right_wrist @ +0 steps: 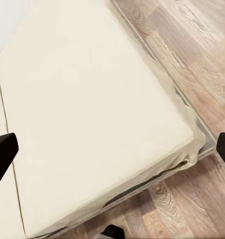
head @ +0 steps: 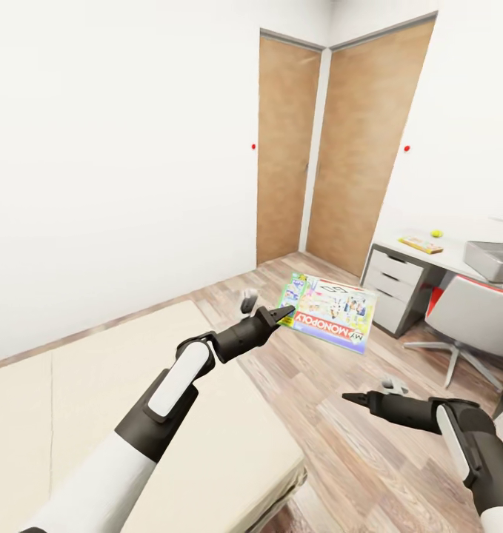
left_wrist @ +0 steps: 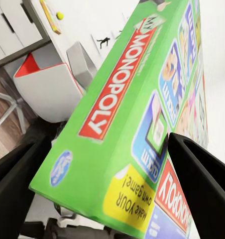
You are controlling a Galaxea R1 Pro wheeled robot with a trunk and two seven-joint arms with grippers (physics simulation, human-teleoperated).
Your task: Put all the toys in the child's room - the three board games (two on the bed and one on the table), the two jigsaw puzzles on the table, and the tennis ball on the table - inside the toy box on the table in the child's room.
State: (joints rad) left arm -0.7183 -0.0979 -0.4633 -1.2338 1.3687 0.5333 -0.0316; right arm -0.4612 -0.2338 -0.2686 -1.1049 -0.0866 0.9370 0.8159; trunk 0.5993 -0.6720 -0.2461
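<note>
Left claw (head: 281, 314) clamped on the near edge of the Monopoly box (head: 331, 312), held in the air above the wood floor (head: 332, 414), past the corner of the bed (head: 229, 437). In the left wrist view, green side of the box (left_wrist: 117, 129) wedged between the two dark fingers (left_wrist: 202, 174), red lettering running away from the claw. Right claw (head: 352, 398) lower and nearer, off to the right, spread wide with nothing between its fingers, turned toward the bed corner (right_wrist: 102, 114). Beyond the held box: white drawer unit of the table (head: 395, 285), then a tennis ball (head: 436, 233) and a flat yellow game box (head: 420, 243) on the table top, the grey toy box (head: 492, 259) further right, a chair (head: 473, 318) in front of it. Two wooden doors (head: 340, 148) far ahead of the left claw.
</note>
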